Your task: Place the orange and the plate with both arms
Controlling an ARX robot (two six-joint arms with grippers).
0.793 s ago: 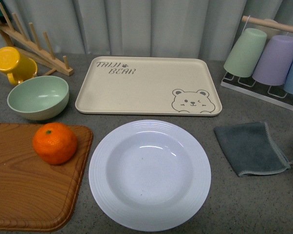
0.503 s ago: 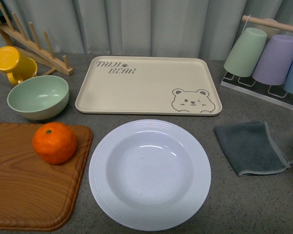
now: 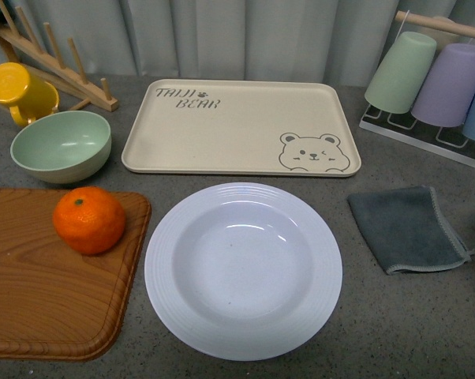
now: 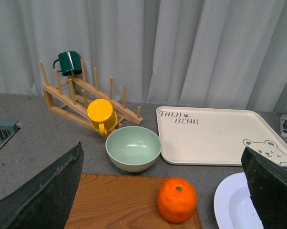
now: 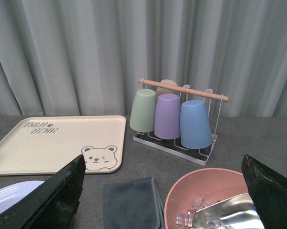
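The orange (image 3: 89, 219) sits on a wooden cutting board (image 3: 40, 292) at the front left; it also shows in the left wrist view (image 4: 177, 200). The plate (image 3: 243, 268) lies empty on the grey table in front of the beige bear tray (image 3: 237, 126); its edge shows in the left wrist view (image 4: 231, 205) and the right wrist view (image 5: 12, 193). Neither gripper shows in the front view. My left gripper (image 4: 167, 191) is open, its dark fingers (image 4: 48, 191) wide apart above the orange. My right gripper (image 5: 162, 195) is open and empty above a grey cloth (image 5: 131, 202).
A mint-green bowl (image 3: 61, 146), a yellow cup (image 3: 20, 91) and a wooden rack (image 3: 52, 67) stand at the back left. A cup rack (image 3: 435, 79) with green, purple and blue cups stands at the back right. The grey cloth (image 3: 407, 229) lies right of the plate. A pink bowl (image 5: 208, 200) holds ice and a metal scoop.
The front view has shifted slightly: everything sits a little higher in the picture now. No object has moved on the table.
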